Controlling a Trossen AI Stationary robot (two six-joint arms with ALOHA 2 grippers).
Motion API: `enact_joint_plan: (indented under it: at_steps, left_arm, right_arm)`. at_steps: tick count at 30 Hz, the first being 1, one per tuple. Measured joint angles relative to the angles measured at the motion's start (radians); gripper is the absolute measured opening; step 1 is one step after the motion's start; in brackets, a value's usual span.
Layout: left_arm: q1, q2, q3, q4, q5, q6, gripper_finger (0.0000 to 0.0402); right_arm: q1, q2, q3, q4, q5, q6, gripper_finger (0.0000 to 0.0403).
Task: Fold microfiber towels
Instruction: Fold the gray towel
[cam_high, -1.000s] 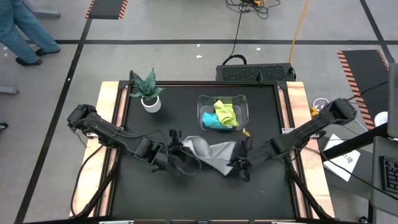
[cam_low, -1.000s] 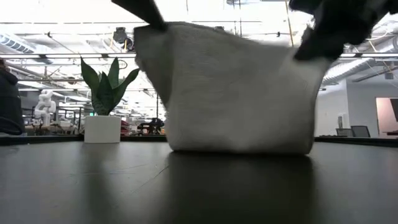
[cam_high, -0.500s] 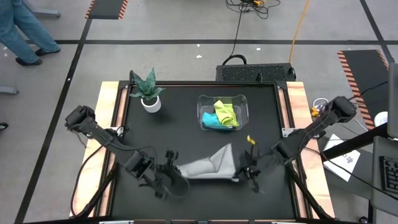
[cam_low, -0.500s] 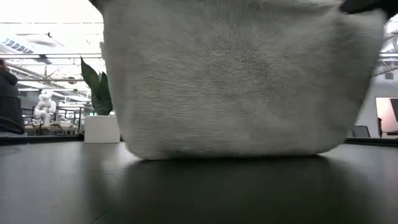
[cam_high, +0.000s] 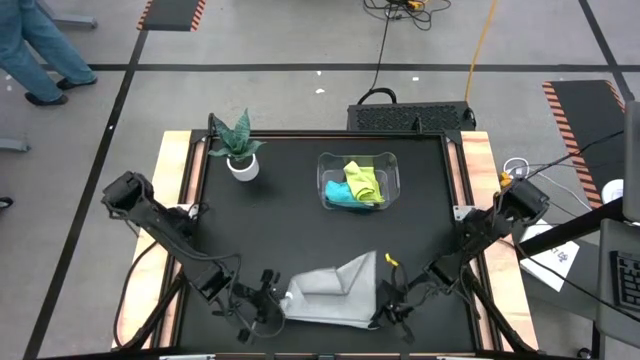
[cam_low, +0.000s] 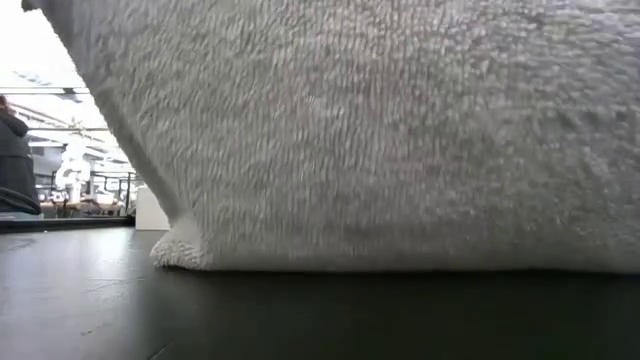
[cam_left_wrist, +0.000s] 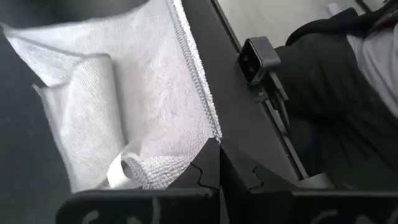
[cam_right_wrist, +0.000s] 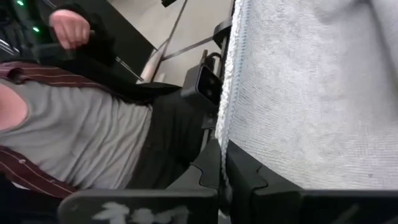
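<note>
High view: grey towel (cam_high: 335, 296) lies at the near edge of the black table (cam_high: 270, 220), partly folded, one corner peaking up toward the table's middle. Left gripper (cam_high: 277, 301) sits at the towel's left near corner, right gripper (cam_high: 385, 308) at its right near corner, both low at the table front with fingers pinched on the towel edge. Clear bin (cam_high: 357, 181) stands farther back, right of centre, holding the yellow-green towel (cam_high: 364, 179) and the teal towel (cam_high: 338, 195), the yellow-green partly on top of the teal. Potted plant (cam_high: 240, 146) is at the far left corner of the table. A person's legs (cam_high: 35, 50) show on the floor well off the table, upper left.

Low view: grey towel (cam_low: 400, 130) fills nearly the whole picture, hanging close in front of the camera, its lower edge touching the table (cam_low: 100, 310). White plant pot (cam_low: 152, 210) peeks out behind the towel's left edge. Grippers are hidden here.

Left wrist view: left fingers (cam_left_wrist: 208, 171) closed tight on the hemmed edge of the grey towel (cam_left_wrist: 124, 93); a folded layer and a white tag show just beside the grip. A seated person (cam_left_wrist: 354, 81) is beyond the table edge.

Right wrist view: right fingers (cam_right_wrist: 211, 168) closed on the hem of the grey towel (cam_right_wrist: 311, 93), cloth spreading away from them. A person in a grey shirt (cam_right_wrist: 81, 143) sits beyond the table, one hand (cam_right_wrist: 68, 28) raised.
</note>
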Motion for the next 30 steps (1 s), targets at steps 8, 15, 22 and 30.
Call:
enact_joint_plan:
  at_steps: [8,15,22,30]
  left_arm:
    - [0.043,-0.008,-0.033,-0.04,-0.022,0.02,0.0005]
    - [0.174,-0.018,0.006,-0.2,-0.099,0.104,0.0003]
    - [0.325,-0.019,0.015,-0.322,-0.15,0.093,0.0006]
    - [0.444,-0.019,0.015,-0.318,-0.146,0.191,0.0008]
  right_arm:
    - [-0.027,-0.014,-0.002,-0.018,-0.02,0.017,0.0]
    - [-0.099,-0.116,-0.003,-0.17,-0.009,-0.053,0.0]
    - [-0.197,-0.19,-0.003,-0.42,0.038,0.02,0.0]
    - [-0.288,-0.194,-0.001,-0.622,0.039,0.058,0.0]
